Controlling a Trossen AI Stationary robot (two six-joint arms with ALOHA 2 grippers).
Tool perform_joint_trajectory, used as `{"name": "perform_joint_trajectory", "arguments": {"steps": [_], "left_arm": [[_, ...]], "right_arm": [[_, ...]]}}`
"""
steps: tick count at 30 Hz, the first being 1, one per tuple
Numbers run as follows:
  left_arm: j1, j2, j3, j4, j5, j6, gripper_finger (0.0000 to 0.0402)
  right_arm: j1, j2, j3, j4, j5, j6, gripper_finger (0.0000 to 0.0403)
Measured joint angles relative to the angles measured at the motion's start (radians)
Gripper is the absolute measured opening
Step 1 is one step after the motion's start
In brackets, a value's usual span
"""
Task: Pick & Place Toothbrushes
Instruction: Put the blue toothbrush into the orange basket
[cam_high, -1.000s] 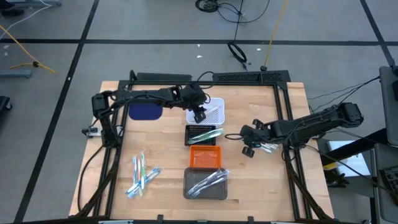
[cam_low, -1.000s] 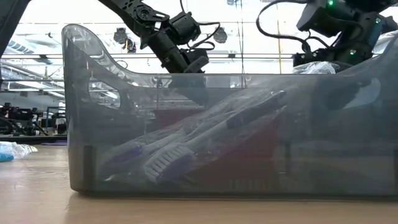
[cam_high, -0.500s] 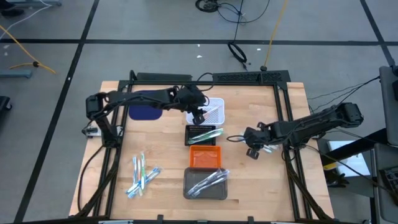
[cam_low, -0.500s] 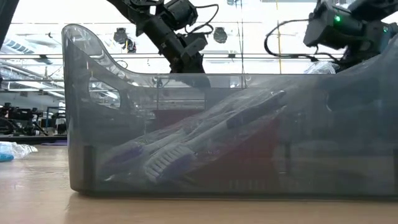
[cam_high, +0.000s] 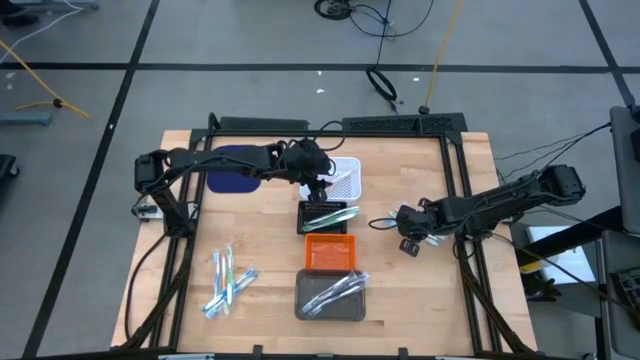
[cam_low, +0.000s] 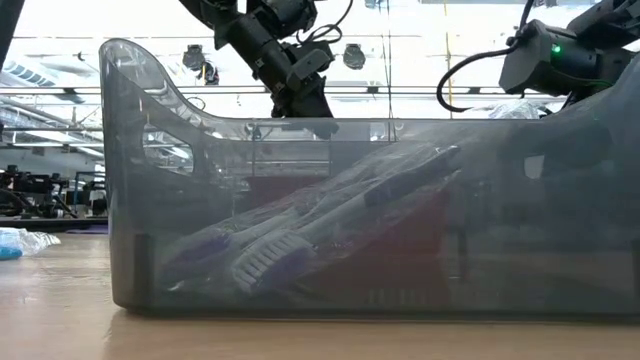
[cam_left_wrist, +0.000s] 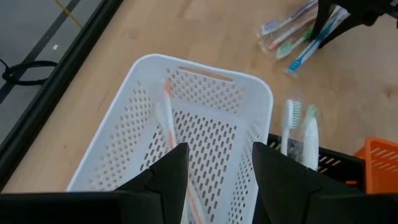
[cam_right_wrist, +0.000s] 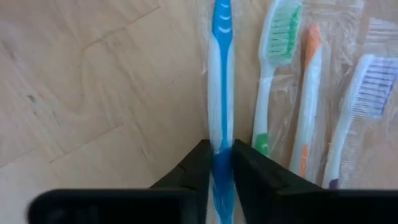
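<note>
Your right gripper (cam_right_wrist: 217, 163) sits low over the right side of the pale wooden table (cam_high: 260, 250), its two dark fingers pinched on the blue-and-white toothbrush (cam_right_wrist: 221, 93), a slim glossy plastic stick in a clear wrapper. Just beside it lie three more wrapped toothbrushes (cam_right_wrist: 311, 99): one green-bristled, one orange-handled, one with purple bristles, all parallel on the wood. Your left gripper (cam_left_wrist: 214, 180) hangs above the white tray (cam_left_wrist: 205, 124), a rectangular perforated plastic basket with rounded corners holding a thin white-and-orange brush; its fingers are spread apart with nothing between them. Next in the middle column you have the black tray (cam_high: 325, 217) with green and white brushes, the orange tray (cam_high: 330, 252), then the grey tray (cam_high: 331, 296), smoky translucent plastic holding wrapped brushes. A loose cluster of light blue and green toothbrushes (cam_high: 228, 280) lies on the table's left side. The dark blue rounded pad (cam_high: 234, 178) rests near the far left edge.
</note>
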Motion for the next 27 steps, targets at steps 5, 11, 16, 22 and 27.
{"name": "perform_joint_trajectory", "arguments": {"steps": [5,11,16,22,27], "left_arm": [[0.000,0.000,0.000,0.000,0.000,0.000,0.0180],[0.000,0.000,0.000,0.000,0.000,0.000,0.0180],[0.000,0.000,0.000,0.001,0.000,-0.001,0.0179],[0.000,0.000,0.000,0.013,0.003,-0.005,0.0180],[0.000,0.000,0.000,0.074,0.080,-0.001,0.0179]], "right_arm": [[0.000,-0.006,-0.001,0.014,0.000,-0.010,0.0012],[0.000,-0.041,0.038,0.014,0.001,-0.035,0.0008],[0.000,-0.098,0.094,0.016,0.056,-0.098,0.0008],[-0.001,-0.190,0.123,0.106,0.191,-0.179,0.0008],[-0.001,-0.249,0.123,0.301,0.218,-0.310,0.0008]]}}
